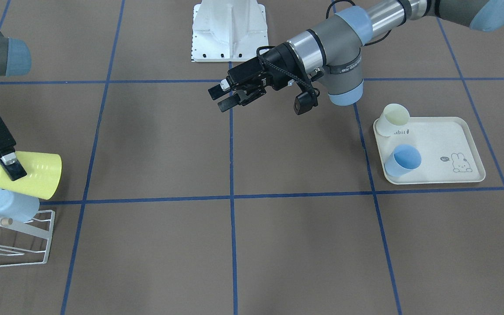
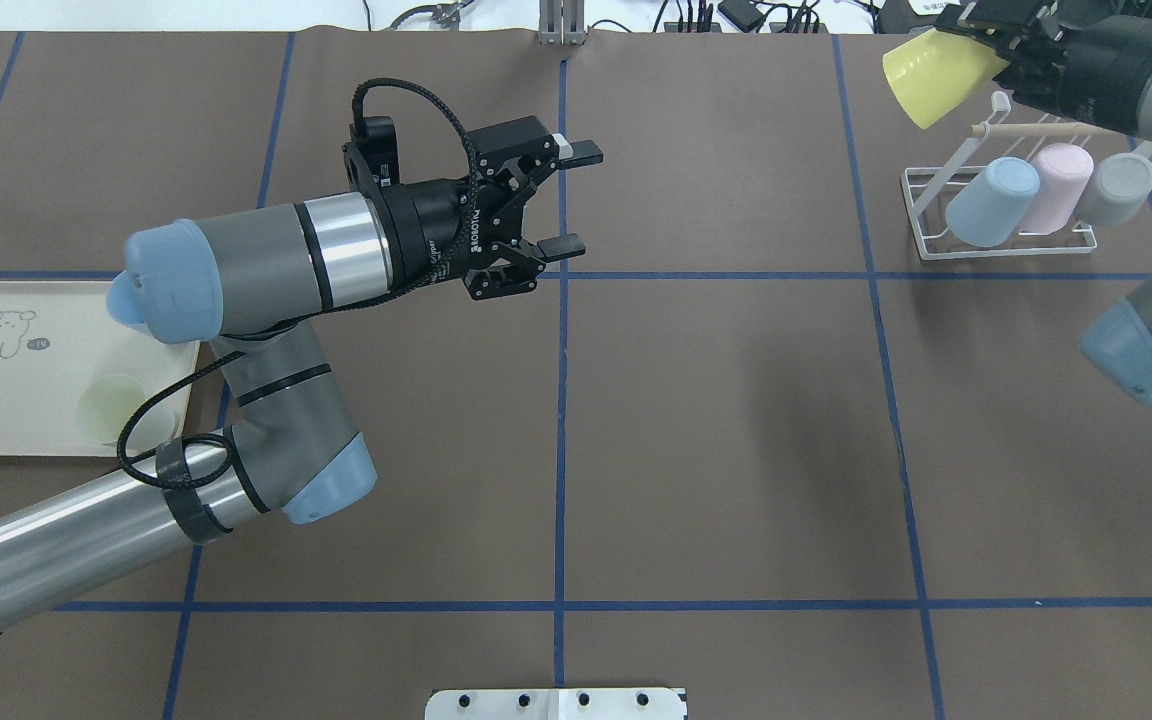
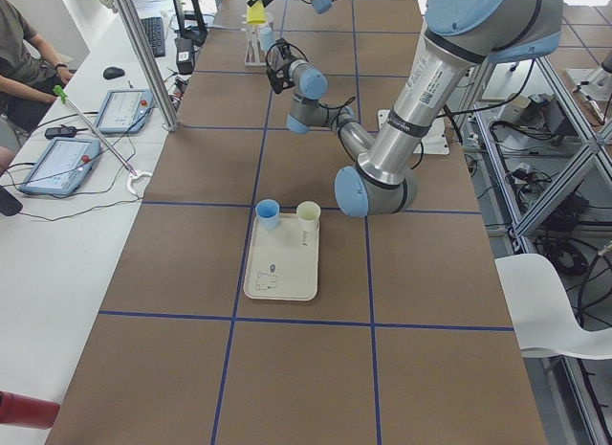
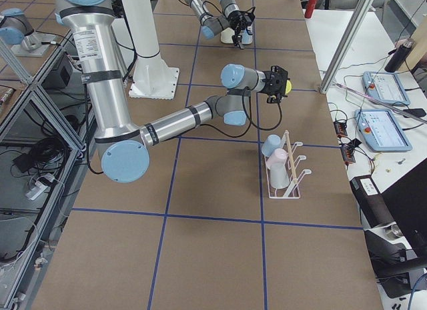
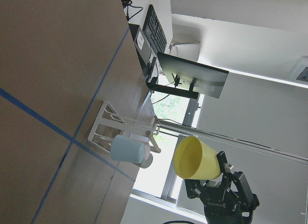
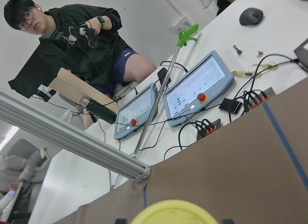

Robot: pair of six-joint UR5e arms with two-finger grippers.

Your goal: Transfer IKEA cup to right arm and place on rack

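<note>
Bright, even overhead light; soft faint shadows, sharp focus, window glare.

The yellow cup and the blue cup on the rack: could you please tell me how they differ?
The yellow cup is clamped in the right pincer, in the air near the rack; the blue cup rests on the rack. The yellow cup lies roughly sideways; the blue cup leans mouth-down. Both are plain tapered cups of like size.

Left gripper (image 2: 576, 197) hovers, fingers (image 2: 576, 152) spread; right gripper (image 1: 9, 167) is raised, fingers clamped.
</note>
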